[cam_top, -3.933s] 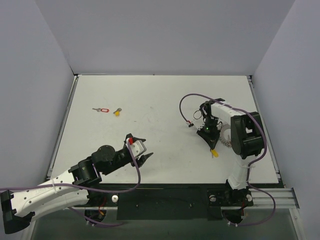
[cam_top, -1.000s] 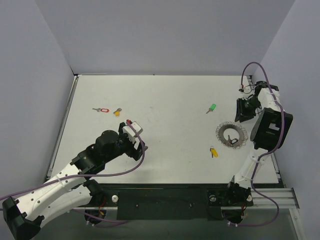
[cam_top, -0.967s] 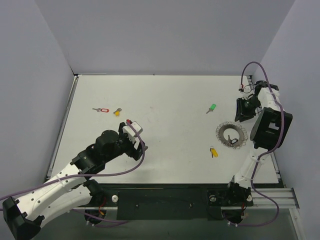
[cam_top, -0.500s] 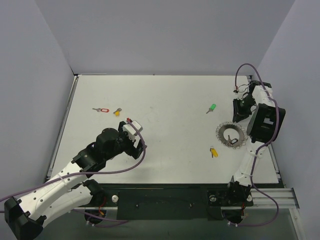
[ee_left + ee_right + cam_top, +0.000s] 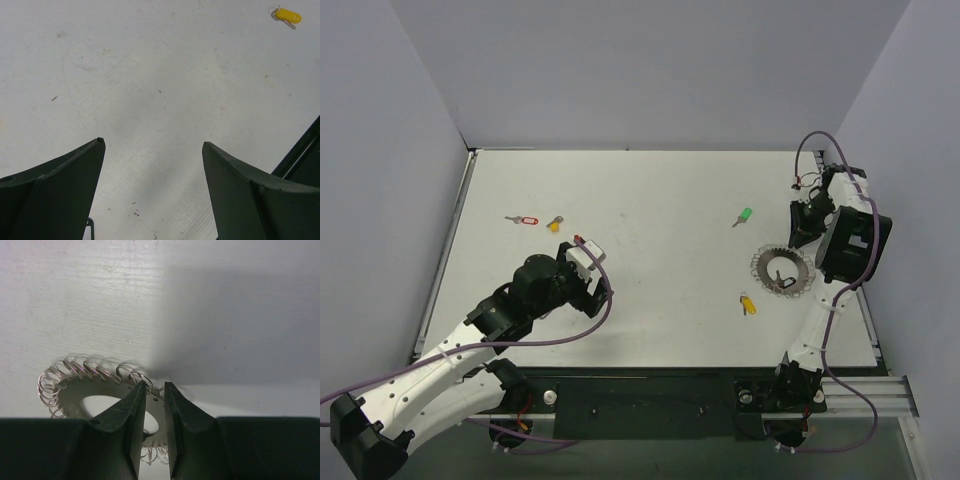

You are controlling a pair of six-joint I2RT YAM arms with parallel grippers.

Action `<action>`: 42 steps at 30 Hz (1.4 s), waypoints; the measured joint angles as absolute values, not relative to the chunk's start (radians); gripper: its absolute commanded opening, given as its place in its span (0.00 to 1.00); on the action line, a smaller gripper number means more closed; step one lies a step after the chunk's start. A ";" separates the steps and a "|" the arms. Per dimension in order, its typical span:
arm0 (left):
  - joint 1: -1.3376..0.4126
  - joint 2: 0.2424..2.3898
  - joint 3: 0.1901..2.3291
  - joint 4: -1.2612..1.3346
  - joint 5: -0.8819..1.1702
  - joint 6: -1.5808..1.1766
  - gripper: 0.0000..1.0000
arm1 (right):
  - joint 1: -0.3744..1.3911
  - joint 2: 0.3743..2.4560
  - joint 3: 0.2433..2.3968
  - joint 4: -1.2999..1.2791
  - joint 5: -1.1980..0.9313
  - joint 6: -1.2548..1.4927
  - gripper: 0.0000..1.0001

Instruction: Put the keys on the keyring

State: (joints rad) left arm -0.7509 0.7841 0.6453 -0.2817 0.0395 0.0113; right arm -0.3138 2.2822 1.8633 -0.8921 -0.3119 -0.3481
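Keyring [image 5: 784,270] lies flat on the tabletop [image 5: 650,190], close to the right edge and about midway between the far and near edges. Green key [image 5: 744,216] sits near it on the far-left side. One yellow key [image 5: 748,303] is just beside it toward the near edge. Red-tag key [image 5: 525,220] and second yellow key [image 5: 555,223] lie together toward the left edge, well apart from the ring. A black-tagged key already looks threaded.

Right hand [image 5: 798,232] hovers at the ring's far side, by the right edge. Its fingers are drawn to a narrow slit with nothing between them, and the links lie just past the tips. We judge this narrow set suits pinching one thin link, to lift and steady the floppy loop.

Left hand [image 5: 585,288] hangs over the near-left part of the tabletop, spread wide and empty above bare surface. We judge the wide spread is meant for dropping over a small key.
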 measured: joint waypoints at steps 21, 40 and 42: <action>-0.738 0.794 0.635 -0.282 0.043 0.011 0.89 | -0.315 2.303 1.904 -0.986 -0.399 -0.430 0.25; -0.722 0.793 0.634 -0.281 0.060 0.011 0.89 | -0.086 1.675 1.236 -0.811 -0.506 -0.950 0.33; -0.721 0.793 0.634 -0.281 0.060 0.011 0.89 | -0.093 1.674 1.224 -0.834 -0.516 -1.074 0.34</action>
